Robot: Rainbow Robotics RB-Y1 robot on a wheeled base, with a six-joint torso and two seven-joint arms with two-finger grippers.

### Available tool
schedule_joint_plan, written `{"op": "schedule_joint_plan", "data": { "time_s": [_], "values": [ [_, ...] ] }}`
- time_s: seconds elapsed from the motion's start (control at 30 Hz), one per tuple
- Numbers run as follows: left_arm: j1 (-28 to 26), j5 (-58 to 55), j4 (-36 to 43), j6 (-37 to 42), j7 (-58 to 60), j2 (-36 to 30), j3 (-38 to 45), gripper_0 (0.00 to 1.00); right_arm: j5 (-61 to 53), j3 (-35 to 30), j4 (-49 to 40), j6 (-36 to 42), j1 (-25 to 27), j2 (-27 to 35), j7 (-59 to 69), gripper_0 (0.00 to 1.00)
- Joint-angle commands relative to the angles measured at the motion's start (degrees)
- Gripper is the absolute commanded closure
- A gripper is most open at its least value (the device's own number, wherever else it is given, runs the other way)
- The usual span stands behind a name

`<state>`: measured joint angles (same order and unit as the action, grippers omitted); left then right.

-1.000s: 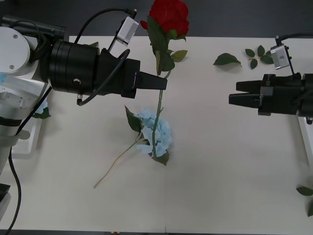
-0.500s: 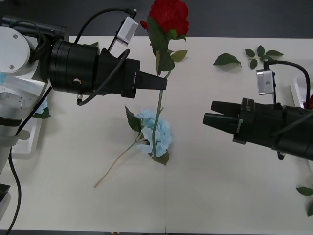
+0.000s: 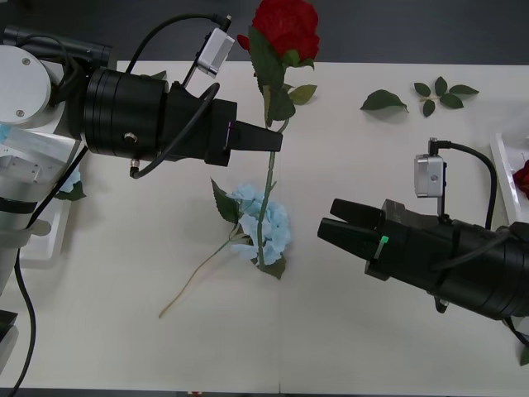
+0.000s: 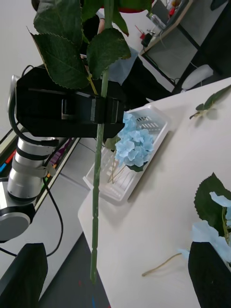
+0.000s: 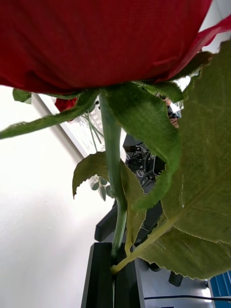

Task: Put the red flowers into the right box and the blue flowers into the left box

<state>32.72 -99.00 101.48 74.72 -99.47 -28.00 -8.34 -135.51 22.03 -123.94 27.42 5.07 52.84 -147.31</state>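
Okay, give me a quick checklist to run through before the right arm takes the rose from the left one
1. Left tool shut on the red rose stem: ok.
2. Rose lifted, stem hanging free above the table: ok.
3. Right tool open, facing the stem: ok.
4. Right tool at the stem: not ok, a gap remains.
5. Blue hydrangea lying under the stem tip, may get brushed: not ok.
6. Room in the right box: cannot tell, just its edge with one red bloom visible.

A robot lab or office room, big white surface (image 3: 372,347), dark floor behind it, desks (image 4: 185,36) with clutter, loose cables
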Motion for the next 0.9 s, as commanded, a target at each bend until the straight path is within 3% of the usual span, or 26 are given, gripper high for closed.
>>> {"op": "schedule_joint_plan", "data": {
  "time_s": [0.03,0.47,0.9],
  "values": [
    [1.73,-0.76,0.56,-0.72,-2.13,-0.03,0.43,1.00,1.39,-0.14,-1.31,-0.62,-1.55,-2.13,0.27,0.15],
    [1.73,-0.76,0.56,-0.72,-2.13,-0.03,0.43,1.00,5.26,6.10,5.20,-2.20,-9.72,-8.19,0.80,0.15],
    [1.73,-0.76,0.56,-0.72,-2.13,-0.03,0.43,1.00,5.61,9.09,9.50,-3.69,-13.68,-13.73,0.88,0.15]
  ]
}}
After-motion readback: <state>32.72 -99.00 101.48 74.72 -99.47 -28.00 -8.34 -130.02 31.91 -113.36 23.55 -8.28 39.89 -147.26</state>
